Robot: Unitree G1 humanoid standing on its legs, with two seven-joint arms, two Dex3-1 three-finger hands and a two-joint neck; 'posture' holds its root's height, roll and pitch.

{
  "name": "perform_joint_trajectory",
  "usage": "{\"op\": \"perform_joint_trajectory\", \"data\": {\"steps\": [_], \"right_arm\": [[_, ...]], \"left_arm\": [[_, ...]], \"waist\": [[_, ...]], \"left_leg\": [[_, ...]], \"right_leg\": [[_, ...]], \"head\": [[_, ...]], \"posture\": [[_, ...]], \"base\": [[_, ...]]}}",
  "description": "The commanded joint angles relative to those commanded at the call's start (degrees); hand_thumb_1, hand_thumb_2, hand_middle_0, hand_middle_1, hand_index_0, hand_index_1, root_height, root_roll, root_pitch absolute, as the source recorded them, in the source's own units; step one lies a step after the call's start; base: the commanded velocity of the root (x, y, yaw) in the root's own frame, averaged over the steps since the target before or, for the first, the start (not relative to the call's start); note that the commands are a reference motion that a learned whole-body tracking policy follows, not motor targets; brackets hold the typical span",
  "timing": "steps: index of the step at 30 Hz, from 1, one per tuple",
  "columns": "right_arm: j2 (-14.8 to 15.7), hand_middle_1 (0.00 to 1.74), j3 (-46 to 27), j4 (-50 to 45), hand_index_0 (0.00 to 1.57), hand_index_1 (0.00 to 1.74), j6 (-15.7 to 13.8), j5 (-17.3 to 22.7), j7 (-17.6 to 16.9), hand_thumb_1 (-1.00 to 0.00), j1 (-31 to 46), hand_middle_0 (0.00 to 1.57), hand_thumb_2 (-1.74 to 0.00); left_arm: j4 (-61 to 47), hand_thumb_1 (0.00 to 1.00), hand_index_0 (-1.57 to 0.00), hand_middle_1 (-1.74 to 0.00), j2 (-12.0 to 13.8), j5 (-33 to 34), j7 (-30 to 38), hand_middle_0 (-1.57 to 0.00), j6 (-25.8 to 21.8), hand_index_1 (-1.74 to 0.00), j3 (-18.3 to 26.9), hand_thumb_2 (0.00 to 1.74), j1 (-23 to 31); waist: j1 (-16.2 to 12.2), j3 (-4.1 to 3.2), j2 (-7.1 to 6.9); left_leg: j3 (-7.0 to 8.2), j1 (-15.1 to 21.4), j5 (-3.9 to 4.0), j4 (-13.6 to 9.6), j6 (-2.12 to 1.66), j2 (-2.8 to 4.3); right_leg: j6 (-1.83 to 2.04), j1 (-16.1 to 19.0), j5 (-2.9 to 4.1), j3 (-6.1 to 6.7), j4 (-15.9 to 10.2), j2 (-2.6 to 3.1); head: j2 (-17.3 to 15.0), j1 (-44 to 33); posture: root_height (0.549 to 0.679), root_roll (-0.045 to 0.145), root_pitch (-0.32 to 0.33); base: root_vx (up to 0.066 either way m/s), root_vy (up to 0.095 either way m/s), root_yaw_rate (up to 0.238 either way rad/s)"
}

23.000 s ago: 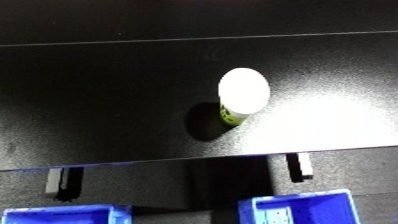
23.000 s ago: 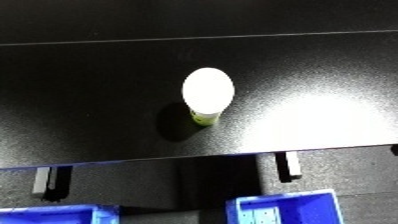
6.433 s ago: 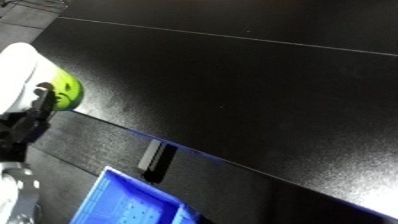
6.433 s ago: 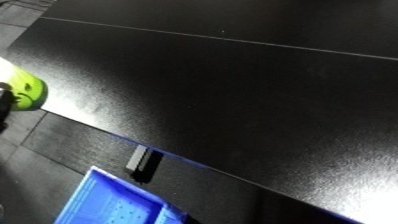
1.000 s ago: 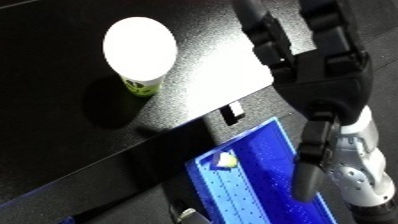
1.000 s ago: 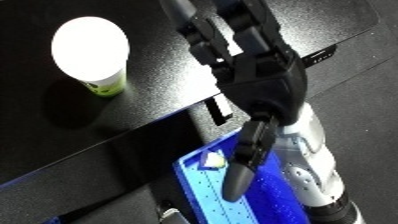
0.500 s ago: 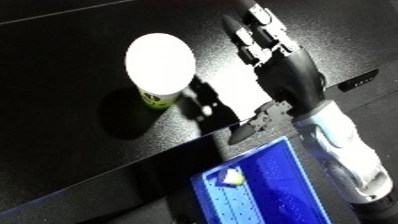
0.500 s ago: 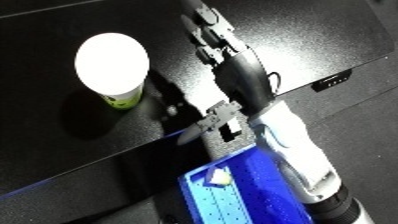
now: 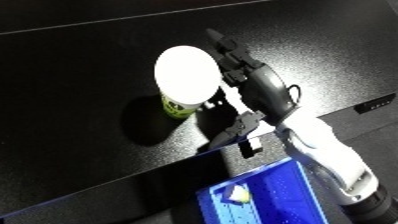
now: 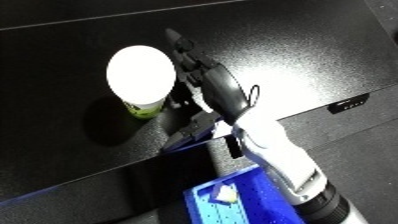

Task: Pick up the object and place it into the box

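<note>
A cup with a white lid and a green base (image 9: 185,80) stands upright on the black table (image 9: 80,65). My right hand (image 9: 256,90) reaches in from the lower right and sits just to the right of the cup, fingers straight and stretched past its far side, thumb (image 9: 233,131) low toward the table's front edge. The fingers lie alongside the cup without curling round it. A blue bin (image 9: 266,200) sits below the table edge, with a small pale scrap (image 9: 235,194) inside. My left hand is out of sight.
A black bracket (image 9: 250,146) hangs on the table's front edge, and another fitting (image 9: 373,105) shows at the right edge. Open black tabletop stretches left of and behind the cup.
The camera has shifted. My right hand has come down and in toward the cup, from above the table edge to right beside the cup's right side.
</note>
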Motion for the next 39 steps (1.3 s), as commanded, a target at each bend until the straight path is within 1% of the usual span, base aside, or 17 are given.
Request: {"op": "perform_joint_trajectory", "data": {"steps": [5,6,7,8,11,14,15,16,17,21,24,28,32,37,39], "right_arm": [[1.81,0.0,2.2,1.09,0.0,0.0,1.83,1.37,0.64,0.0,-2.15,0.0,0.0],[2.2,0.09,2.55,1.26,0.08,0.09,2.07,1.48,0.77,-0.05,-2.51,0.08,-0.09],[2.2,0.09,2.55,1.26,0.08,0.09,2.07,1.48,0.77,-0.05,-2.51,0.08,-0.09],[3.05,0.26,3.28,1.53,0.24,0.26,2.31,1.62,0.88,-0.15,-3.23,0.24,-0.26],[4.18,0.52,4.16,1.64,0.47,0.52,2.37,1.68,0.41,-0.3,-3.98,0.47,-0.52],[4.98,0.78,4.45,1.57,0.71,0.78,2.51,1.63,-0.36,-0.45,-4.13,0.71,-0.78],[4.98,0.78,4.45,1.57,0.71,0.78,2.51,1.63,-0.36,-0.45,-4.13,0.71,-0.78],[5.14,0.87,4.48,1.5,0.79,0.87,2.56,1.63,-0.65,-0.5,-4.07,0.79,-0.87],[5.31,1.04,4.44,1.48,0.94,1.04,2.6,1.66,-1.16,-0.6,-3.95,0.94,-1.04],[5.28,1.04,4.14,1.68,0.94,1.04,2.26,1.82,-1.75,-0.6,-3.84,0.94,-1.04],[5.02,1.04,3.6,1.86,0.94,1.04,1.26,1.97,-1.83,-0.6,-3.66,0.94,-1.04],[4.61,1.04,2.44,1.17,0.94,1.04,-0.91,1.38,-1.65,-0.6,-2.71,0.94,-1.04],[3.95,1.04,0.52,-0.91,0.94,1.04,-2.84,0.69,-1.9,-0.6,-1.0,0.94,-1.04],[2.56,1.04,-3.19,-4.39,0.94,1.04,-5.49,0.0,-3.77,-0.6,2.66,0.94,-1.04],[1.5,1.04,-6.34,-6.82,0.94,1.04,-7.31,-0.47,-5.14,-0.6,5.8,0.94,-1.04]], "left_arm": [[-0.28,0.0,0.0,0.0,-0.08,-0.02,0.21,0.0,0.77,0.0,-0.59,0.0,-0.43],[-0.31,0.0,0.0,0.0,-0.13,0.04,0.19,0.0,0.84,0.0,-0.67,0.0,-0.47],[-0.31,0.0,0.0,0.0,-0.13,0.04,0.19,0.0,0.84,0.0,-0.67,0.0,-0.47],[-0.39,0.0,0.0,0.0,-0.24,0.11,0.13,0.0,0.99,0.0,-0.9,0.0,-0.58],[-0.51,0.0,0.0,0.0,-0.41,-0.02,0.16,0.0,1.3,0.0,-1.3,0.0,-0.8],[-0.55,0.0,0.0,0.0,-0.66,-0.12,0.32,0.0,1.46,0.0,-1.46,0.0,-0.91],[-0.55,0.0,0.0,0.0,-0.66,-0.12,0.32,0.0,1.46,0.0,-1.46,0.0,-0.91],[-0.56,0.0,0.0,0.0,-0.74,-0.1,0.38,0.0,1.45,0.0,-1.52,0.0,-0.91],[-0.53,0.0,0.0,0.0,-0.91,-0.06,0.53,0.0,1.34,0.0,-1.7,0.0,-0.93],[-0.43,0.0,0.0,0.0,-1.09,0.09,0.68,0.0,1.18,0.0,-1.79,0.0,-1.05],[-0.36,0.0,0.0,0.0,-1.17,0.23,0.65,0.0,1.02,0.0,-1.83,0.0,-1.16],[-0.43,0.0,0.0,0.0,-1.2,0.28,0.57,0.0,0.79,0.0,-1.81,0.0,-0.96],[-0.01,0.0,0.0,0.0,-1.35,0.28,0.42,0.0,0.49,0.0,-1.3,0.0,-0.74],[0.33,0.0,0.0,0.0,-1.7,0.42,0.07,0.0,-0.48,0.0,-0.31,0.0,0.18],[0.53,0.0,0.0,0.0,-2.05,0.16,0.01,0.0,-1.16,0.0,0.24,0.0,0.77]], "waist": [[0.54,-0.01,0.22],[0.64,0.0,0.27],[0.64,0.0,0.27],[0.84,0.01,0.38],[1.01,-0.04,0.55],[1.04,-0.05,0.63],[1.04,-0.05,0.63],[1.04,-0.06,0.63],[1.01,-0.1,0.62],[0.93,-0.16,0.61],[0.75,-0.19,0.6],[0.31,-0.27,0.64],[-0.53,-0.46,0.63],[-1.88,-0.52,0.65],[-3.03,-0.47,0.64]], "left_leg": [[-0.16,-0.02,0.01,0.14,0.01,-0.17],[-0.19,-0.03,0.04,0.13,0.0,-0.21],[-0.19,-0.03,0.04,0.13,0.0,-0.21],[-0.22,-0.03,0.15,0.03,-0.05,-0.28],[-0.22,0.06,0.36,-0.34,-0.18,-0.39],[-0.2,0.16,0.51,-0.71,-0.32,-0.48],[-0.2,0.16,0.51,-0.71,-0.32,-0.48],[-0.18,0.18,0.55,-0.82,-0.35,-0.48],[-0.1,0.24,0.64,-1.02,-0.4,-0.46],[0.02,0.29,0.74,-1.24,-0.48,-0.39],[0.13,0.37,0.8,-1.42,-0.53,-0.29],[0.35,0.6,0.8,-1.73,-0.63,-0.17],[0.79,0.83,0.69,-1.98,-0.74,0.06],[1.58,1.29,0.61,-2.49,-0.9,0.4],[2.26,1.56,0.4,-2.61,-0.99,0.77]], "right_leg": [[-0.05,-0.07,-0.09,-0.12,0.27,-0.31],[-0.05,-0.09,-0.09,-0.13,0.31,-0.36],[-0.05,-0.09,-0.09,-0.13,0.31,-0.36],[-0.02,-0.12,-0.05,-0.14,0.33,-0.46],[0.09,-0.12,0.05,-0.11,0.15,-0.58],[0.2,-0.15,0.16,-0.09,-0.06,-0.65],[0.2,-0.15,0.16,-0.09,-0.06,-0.65],[0.23,-0.16,0.2,-0.09,-0.14,-0.66],[0.28,-0.17,0.3,-0.09,-0.31,-0.66],[0.36,-0.25,0.47,-0.05,-0.51,-0.63],[0.43,-0.27,0.63,0.02,-0.75,-0.53],[0.55,-0.2,0.81,0.22,-1.14,-0.38],[0.7,-0.3,0.93,0.6,-1.47,-0.1],[0.94,-0.26,1.23,1.12,-2.19,0.23],[1.06,-0.35,1.38,1.52,-2.54,0.45]], "head": [[-0.26,1.49],[-0.21,1.77],[-0.21,1.77],[-0.3,2.48],[-0.25,3.43],[0.02,4.14],[0.02,4.14],[0.17,4.36],[0.17,4.46],[0.55,4.83],[0.83,5.33],[1.34,5.97],[1.66,6.54],[2.66,7.21],[3.47,6.88]], "posture": [[0.628,0.061,-0.021],[0.628,0.062,-0.021],[0.628,0.062,-0.021],[0.628,0.063,-0.021],[0.628,0.064,-0.02],[0.629,0.066,-0.019],[0.629,0.066,-0.019],[0.629,0.066,-0.018],[0.629,0.067,-0.017],[0.63,0.067,-0.015],[0.63,0.067,-0.014],[0.631,0.067,-0.012],[0.632,0.068,-0.009],[0.633,0.068,-0.004],[0.633,0.068,-0.001]], "base": [[0.012,0.004,0.051],[0.008,0.005,0.044],[0.008,0.005,0.044],[0.003,0.006,0.043],[0.001,0.009,0.039],[-0.004,0.01,0.023],[-0.007,0.008,0.015],[-0.011,0.005,0.013],[-0.02,-0.001,0.005],[-0.027,-0.004,-0.003],[-0.028,-0.008,-0.022],[-0.024,-0.003,-0.042],[-0.022,0.016,-0.076],[-0.026,0.022,-0.084],[-0.032,0.033,-0.115]]}}
